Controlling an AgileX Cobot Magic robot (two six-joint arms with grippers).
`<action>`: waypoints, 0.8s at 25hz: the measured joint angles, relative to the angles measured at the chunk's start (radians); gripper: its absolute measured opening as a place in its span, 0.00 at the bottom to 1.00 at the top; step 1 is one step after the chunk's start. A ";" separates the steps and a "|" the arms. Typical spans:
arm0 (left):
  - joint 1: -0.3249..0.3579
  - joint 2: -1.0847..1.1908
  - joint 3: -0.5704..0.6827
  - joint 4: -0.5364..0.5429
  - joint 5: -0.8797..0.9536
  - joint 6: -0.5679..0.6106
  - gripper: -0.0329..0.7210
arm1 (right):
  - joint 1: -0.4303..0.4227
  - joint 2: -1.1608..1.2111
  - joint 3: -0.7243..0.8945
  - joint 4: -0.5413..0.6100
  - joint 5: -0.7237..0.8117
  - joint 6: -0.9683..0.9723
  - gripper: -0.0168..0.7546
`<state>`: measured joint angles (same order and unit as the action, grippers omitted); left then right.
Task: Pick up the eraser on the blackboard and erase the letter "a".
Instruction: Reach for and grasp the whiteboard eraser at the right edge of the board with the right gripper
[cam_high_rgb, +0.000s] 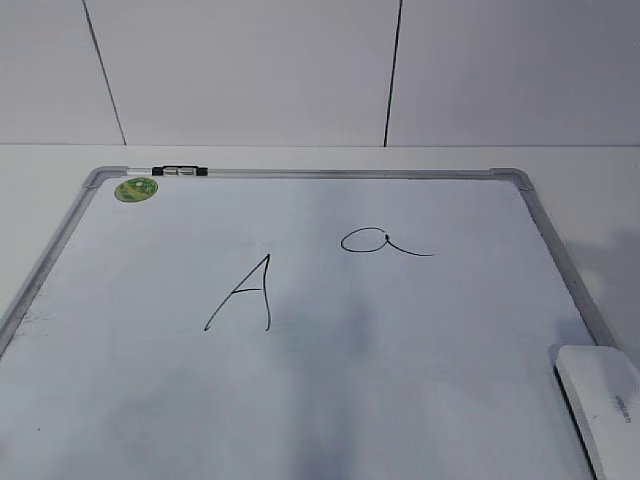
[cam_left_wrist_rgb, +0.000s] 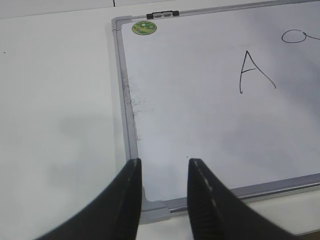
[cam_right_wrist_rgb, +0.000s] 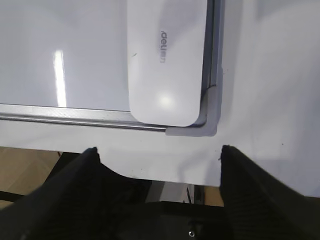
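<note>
The eraser (cam_right_wrist_rgb: 167, 60) is showing small grey lettering reading "deli" along its smooth white plastic top. An oblong block with rounded corners, it is lying just ahead of the right gripper (cam_right_wrist_rgb: 159, 152), in the blackboard's (cam_right_wrist_rgb: 65, 65) corner, its long axis running away from the gripper. That gripper is standing wide apart, gripping nothing. The letter "a" (cam_high_rgb: 385, 242), a flat looped cursive, is sitting beside a capital "A" (cam_high_rgb: 243, 293). The left gripper (cam_left_wrist_rgb: 164, 167) is hovering partly open and empty over the near frame corner, above the pale worktop (cam_left_wrist_rgb: 55, 100).

A white bench (cam_high_rgb: 60, 190) runs back to a pale panelled wall (cam_high_rgb: 250, 70) split by dark vertical seams. Wooden floor (cam_right_wrist_rgb: 20, 165) shows below the bench's near edge.
</note>
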<state>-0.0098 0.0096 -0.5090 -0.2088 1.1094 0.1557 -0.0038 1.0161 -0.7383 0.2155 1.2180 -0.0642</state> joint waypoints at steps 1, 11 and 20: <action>0.000 0.000 0.000 0.000 0.000 0.000 0.35 | 0.000 0.016 -0.004 0.005 -0.004 -0.004 0.79; 0.000 0.000 0.000 0.000 0.000 0.000 0.35 | 0.002 0.101 -0.035 0.048 -0.020 -0.033 0.79; 0.000 0.000 0.000 0.000 0.000 0.000 0.35 | 0.071 0.101 -0.036 0.049 -0.009 -0.021 0.79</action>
<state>-0.0098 0.0096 -0.5090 -0.2088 1.1094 0.1557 0.0673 1.1174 -0.7745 0.2650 1.2088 -0.0852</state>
